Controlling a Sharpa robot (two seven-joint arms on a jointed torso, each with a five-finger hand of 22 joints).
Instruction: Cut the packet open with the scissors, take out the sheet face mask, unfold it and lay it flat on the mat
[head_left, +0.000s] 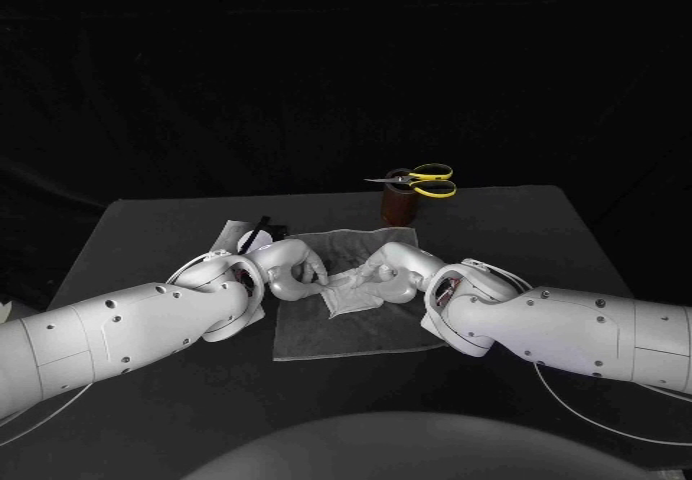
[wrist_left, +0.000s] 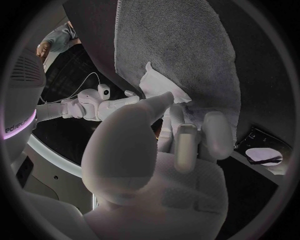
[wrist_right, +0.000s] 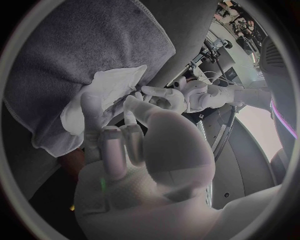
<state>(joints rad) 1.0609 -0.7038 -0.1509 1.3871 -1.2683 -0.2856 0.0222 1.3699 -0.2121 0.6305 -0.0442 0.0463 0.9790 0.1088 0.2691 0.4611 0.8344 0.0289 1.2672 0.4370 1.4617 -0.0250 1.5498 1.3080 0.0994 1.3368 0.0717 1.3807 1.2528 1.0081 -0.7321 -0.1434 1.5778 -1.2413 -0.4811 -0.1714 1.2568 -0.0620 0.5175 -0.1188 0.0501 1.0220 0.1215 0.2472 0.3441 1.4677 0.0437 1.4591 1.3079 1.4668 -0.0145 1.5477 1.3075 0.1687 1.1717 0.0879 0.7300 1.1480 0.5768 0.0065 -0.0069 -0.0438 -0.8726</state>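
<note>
The white sheet mask (head_left: 343, 292) lies crumpled and partly folded above the middle of the grey mat (head_left: 361, 335). My left hand (head_left: 293, 268) holds its left side, and my right hand (head_left: 387, 272) holds its right side. In the left wrist view, the fingers of my left hand (wrist_left: 181, 135) reach the mask (wrist_left: 156, 82) over the mat (wrist_left: 181, 45), with my right hand (wrist_left: 103, 102) opposite. In the right wrist view, my right hand (wrist_right: 119, 135) pinches the mask (wrist_right: 109, 95), which my left hand (wrist_right: 181, 95) also grips. The yellow-handled scissors (head_left: 421, 180) lie across the top of a brown cup (head_left: 400, 206).
The cut packet (head_left: 240, 235) lies at the mat's far left corner, seen too in the left wrist view as the packet (wrist_left: 262, 154). The brown cup stands just beyond the mat's far edge. Bare black table (head_left: 159, 240) surrounds the mat.
</note>
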